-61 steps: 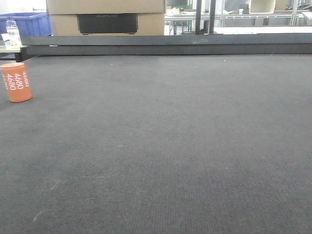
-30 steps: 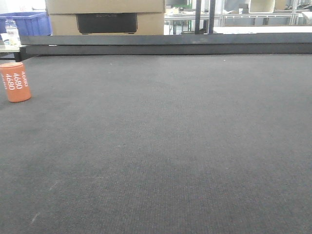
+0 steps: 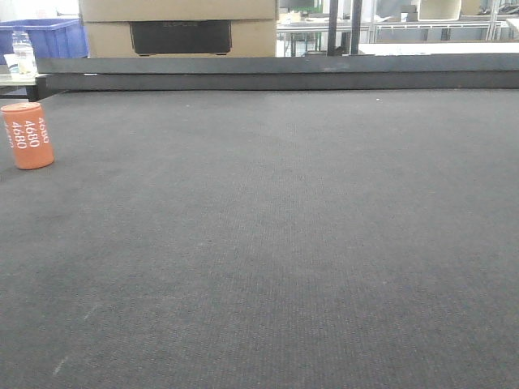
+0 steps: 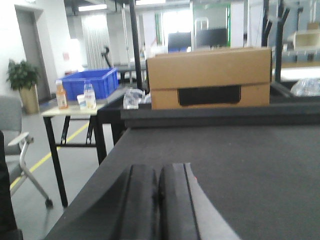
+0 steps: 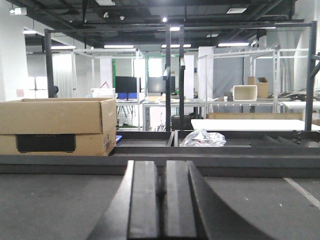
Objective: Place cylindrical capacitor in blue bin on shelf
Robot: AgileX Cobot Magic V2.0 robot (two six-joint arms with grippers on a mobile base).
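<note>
The orange-red cylindrical capacitor (image 3: 27, 135) with white "4680" print stands upright on the dark grey mat (image 3: 276, 243) at the far left of the front view. A sliver of it shows behind the fingers in the left wrist view. A blue bin (image 3: 47, 36) sits beyond the table's back left corner, and in the left wrist view (image 4: 92, 82) it rests on a small side table. Metal shelving is in view in the background. My left gripper (image 4: 160, 172) is shut and empty, low over the mat near its left edge. My right gripper (image 5: 162, 170) is shut and empty over the mat.
A raised dark rail (image 3: 276, 73) runs along the mat's far edge. A cardboard box (image 3: 178, 28) stands behind it. A clear bottle (image 3: 23, 55) stands on the side table (image 4: 70, 111) by the bin. An office chair (image 4: 15, 140) is on the floor at left.
The front view has wobbled slightly sideways and come back. The capacitor stands in the same place on the mat. No gripper shows in the front view.
</note>
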